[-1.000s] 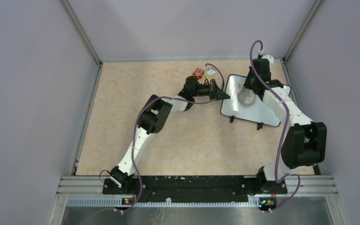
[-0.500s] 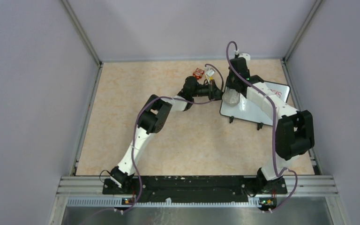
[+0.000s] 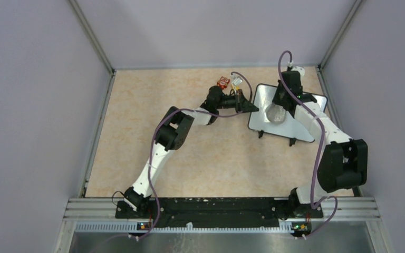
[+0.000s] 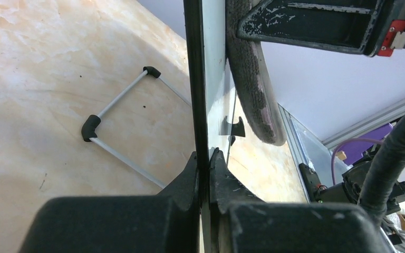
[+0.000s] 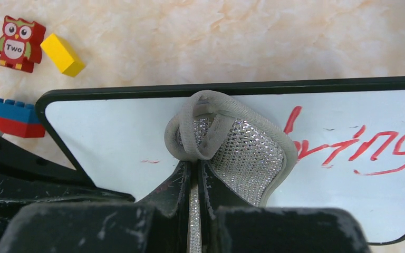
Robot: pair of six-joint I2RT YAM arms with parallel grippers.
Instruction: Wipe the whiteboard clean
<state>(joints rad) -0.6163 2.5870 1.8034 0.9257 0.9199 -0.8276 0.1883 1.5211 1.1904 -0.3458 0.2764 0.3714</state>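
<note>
The whiteboard (image 3: 283, 129) stands tilted at the back right of the table, white face in a thin black frame. My left gripper (image 3: 252, 107) is shut on its left edge; in the left wrist view both jaws pinch the black frame (image 4: 195, 79). My right gripper (image 5: 194, 166) is shut on a grey, glittery cloth (image 5: 248, 153) and presses it against the board's face (image 5: 111, 132), left of the middle. Red handwriting (image 5: 358, 147) covers the right part of the face. A faint red smear (image 5: 150, 161) lies left of the cloth.
An owl block (image 5: 18, 42), a yellow block (image 5: 63, 55) and a blue-and-red brick (image 5: 9, 117) lie just beyond the board's far left corner. The board's wire stand with black feet (image 4: 121, 95) rests on the table. Enclosure walls rise close behind and to the right.
My right gripper swept the cloth left to the board's left edge, then back right toward the middle. The left gripper kept its hold on the frame without moving.
</note>
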